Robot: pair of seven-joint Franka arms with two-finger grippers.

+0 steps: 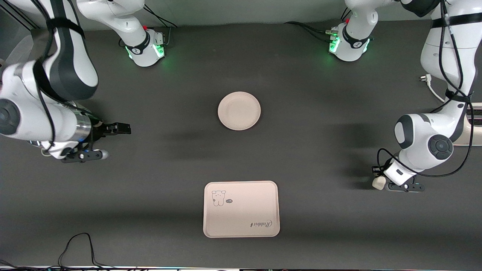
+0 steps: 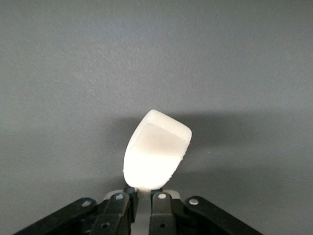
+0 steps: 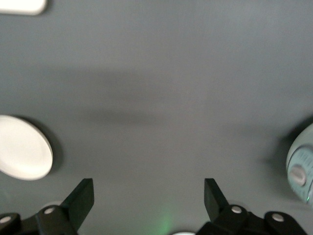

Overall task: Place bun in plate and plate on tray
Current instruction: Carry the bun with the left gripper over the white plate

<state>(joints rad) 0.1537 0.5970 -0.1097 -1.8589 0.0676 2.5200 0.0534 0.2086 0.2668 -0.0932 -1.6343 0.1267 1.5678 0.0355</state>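
The off-white bun is at the left arm's end of the table, and my left gripper is shut on it. In the left wrist view the bun sticks out tilted from between the gripper's fingers, low over the dark table. The round cream plate lies empty in the middle of the table. The rectangular tray with the animal drawing lies nearer the front camera than the plate, also empty. My right gripper is open and empty at the right arm's end, its fingers wide apart.
The right wrist view shows the plate, a corner of the tray and a robot base. A white plug and cable lie near the left arm. A black cable loops at the front edge.
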